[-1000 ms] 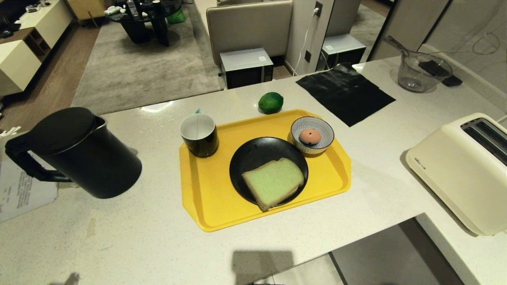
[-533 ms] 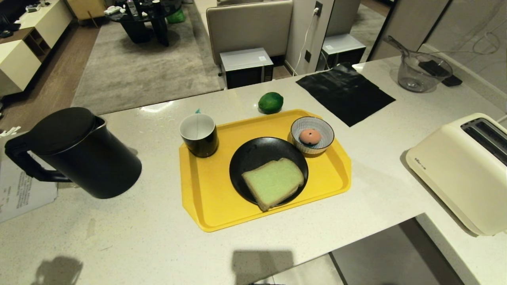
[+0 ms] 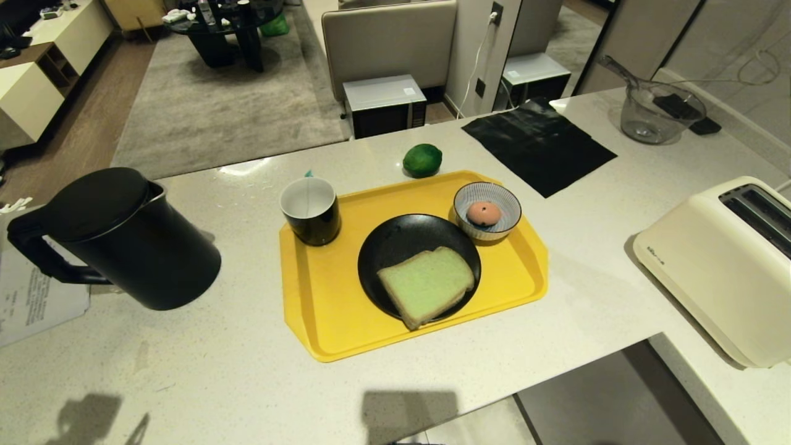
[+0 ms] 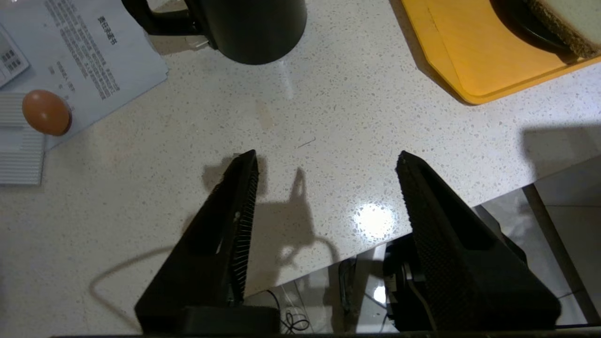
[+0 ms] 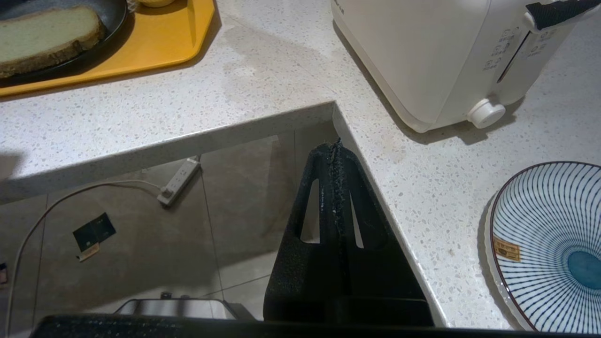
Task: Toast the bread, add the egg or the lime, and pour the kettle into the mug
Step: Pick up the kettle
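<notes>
Currently, step: we judge step 3, pouring; pale green bread slice [image 3: 426, 285] lies on the plate.
Left gripper [image 4: 326, 164]: fingers apart, empty.
Right gripper [image 5: 336, 143]: fingers together, parked.
Next: we must reach the kettle.

Pale-green slice of bread [image 3: 426, 285] on a round black plate [image 3: 395, 244], yellow plastic tray [image 3: 321, 309]; blue-and-white striped bowl [image 3: 503, 224] on the right.
</notes>
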### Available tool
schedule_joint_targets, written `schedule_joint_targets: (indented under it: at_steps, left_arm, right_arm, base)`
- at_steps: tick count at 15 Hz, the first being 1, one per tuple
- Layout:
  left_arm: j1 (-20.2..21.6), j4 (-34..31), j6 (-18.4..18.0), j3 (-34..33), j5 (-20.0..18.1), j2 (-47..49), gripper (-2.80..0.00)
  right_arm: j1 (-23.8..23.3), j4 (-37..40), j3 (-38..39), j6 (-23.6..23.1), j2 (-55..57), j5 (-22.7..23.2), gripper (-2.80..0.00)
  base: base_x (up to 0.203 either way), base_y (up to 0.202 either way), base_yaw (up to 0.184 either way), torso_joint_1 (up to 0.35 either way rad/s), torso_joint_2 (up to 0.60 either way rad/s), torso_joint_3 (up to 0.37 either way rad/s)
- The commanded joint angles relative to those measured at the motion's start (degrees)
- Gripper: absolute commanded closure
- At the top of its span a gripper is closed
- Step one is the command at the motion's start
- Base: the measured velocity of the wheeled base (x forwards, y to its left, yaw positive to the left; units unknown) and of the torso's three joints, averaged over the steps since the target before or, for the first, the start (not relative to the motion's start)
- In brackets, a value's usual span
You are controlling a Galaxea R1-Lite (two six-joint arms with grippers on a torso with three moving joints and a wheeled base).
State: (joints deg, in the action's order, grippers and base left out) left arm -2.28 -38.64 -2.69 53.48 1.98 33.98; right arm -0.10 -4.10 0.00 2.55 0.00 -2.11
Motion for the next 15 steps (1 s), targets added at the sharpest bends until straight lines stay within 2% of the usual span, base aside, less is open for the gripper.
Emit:
schedule_joint_targets:
  at_steps: [1,5,8,10,11,12,13,15]
  left_arm:
    - [-0.01,-0.20,2.56,-0.25,0.16,1.29,-2.80]
    - [0.11,1.90,9.77,0.01,2.85,8.71,-2.80]
    - [2.61,6.52,10.12,0.03,3.28,13.15,-2.80]
    - [5.46,12.09,5.84,-0.03,3.16,15.25,-2.80]
    - [9.67,14.56,3.08,0.02,2.44,16.19,-2.80]
    - [15.82,18.22,-0.49,0.03,-0.23,17.11,-2.80]
    - [21.51,21.78,-4.16,0.03,-5.22,17.74,-2.80]
    - [30.28,25.94,-11.17,-0.11,-14.66,18.13,-2.80]
  right_arm:
    - [-0.06,-0.03,1.49,0.00,0.09,0.00,0.00]
    - [0.01,-0.03,1.49,0.00,0.09,0.00,0.00]
    - [-0.04,-0.03,1.49,0.00,0.09,0.00,0.00]
    - [-0.01,-0.03,1.49,0.00,0.09,0.00,0.00]
    - [0.01,-0.03,1.49,0.00,0.09,0.00,0.00]
    - [0.01,-0.03,1.49,0.00,0.09,0.00,0.00]
    - [0.01,-0.03,1.49,0.00,0.09,0.00,0.00]
    - [-0.03,-0.03,1.49,0.00,0.09,0.00,0.00]
  base:
    - [0.000,0.000,0.000,0.000,0.00,0.000]
    - [0.000,0.000,0.000,0.000,0.00,0.000]
    - [0.000,0.000,0.000,0.000,0.00,0.000]
    - [0.000,0.000,0.000,0.000,0.00,0.000]
    - [0.000,0.000,0.000,0.000,0.00,0.000]
    - [0.000,0.000,0.000,0.000,0.00,0.000]
    - [0.000,0.000,0.000,0.000,0.00,0.000]
    - [0.000,0.000,0.000,0.000,0.00,0.000]
